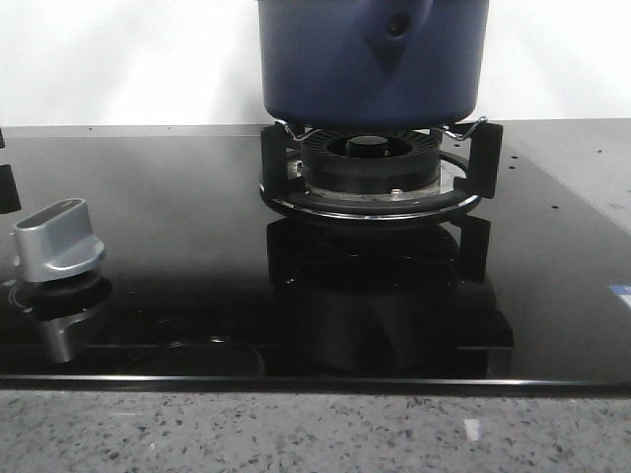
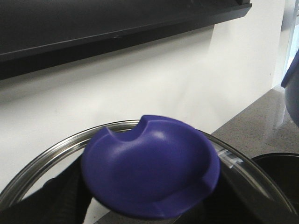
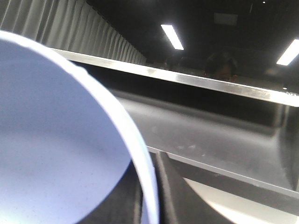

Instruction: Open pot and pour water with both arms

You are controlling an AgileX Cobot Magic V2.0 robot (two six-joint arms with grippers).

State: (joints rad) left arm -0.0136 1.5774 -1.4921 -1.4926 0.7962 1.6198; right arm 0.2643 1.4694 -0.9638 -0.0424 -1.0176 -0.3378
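Note:
The dark blue pot (image 1: 375, 59) is at the top of the front view, its handle stub with a round hole (image 1: 396, 25) facing me. Its bottom is level with the burner's wire supports; I cannot tell if it touches them. My right gripper (image 3: 150, 198) is shut on the rim of a pale blue water container, one finger inside against the pale inner wall and one finger (image 3: 175, 196) outside. My left gripper (image 2: 149, 212) is shut on the blue knob (image 2: 149, 170) of the glass lid (image 2: 56, 149), holding it off the pot. Neither gripper shows in the front view.
A gas burner (image 1: 370, 163) with black pan supports stands on the black glass hob (image 1: 177, 227). A silver control knob (image 1: 59, 241) is at the left. A grey stone counter edge (image 1: 296, 434) runs along the front. A dark range hood (image 2: 117, 23) hangs above.

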